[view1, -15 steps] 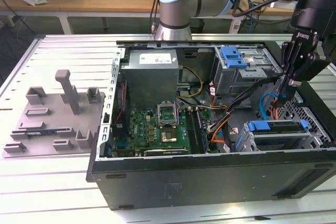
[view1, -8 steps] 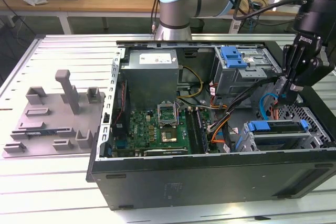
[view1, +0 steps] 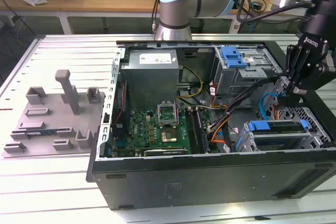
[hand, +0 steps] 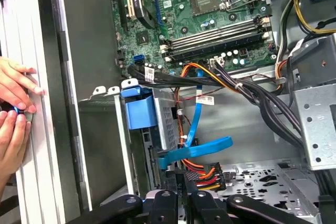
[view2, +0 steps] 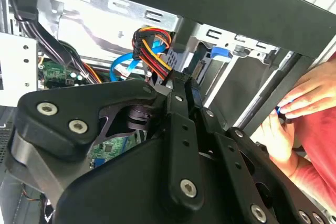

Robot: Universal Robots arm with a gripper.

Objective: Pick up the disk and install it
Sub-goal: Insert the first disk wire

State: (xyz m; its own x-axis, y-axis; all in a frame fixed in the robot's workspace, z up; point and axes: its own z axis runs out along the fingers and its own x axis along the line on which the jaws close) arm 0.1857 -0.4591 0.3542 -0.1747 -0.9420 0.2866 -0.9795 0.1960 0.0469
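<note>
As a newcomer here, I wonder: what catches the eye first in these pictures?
An open black computer case lies on the slatted table, its green motherboard exposed. The black robot gripper hangs over the drive bays at the exterior view's right, and a person's hands rest beside the case in the first wrist view.

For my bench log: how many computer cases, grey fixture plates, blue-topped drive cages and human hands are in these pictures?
Computer case: 1
Grey fixture plate: 1
Blue-topped drive cages: 2
Hands: 2
Total: 6
</note>
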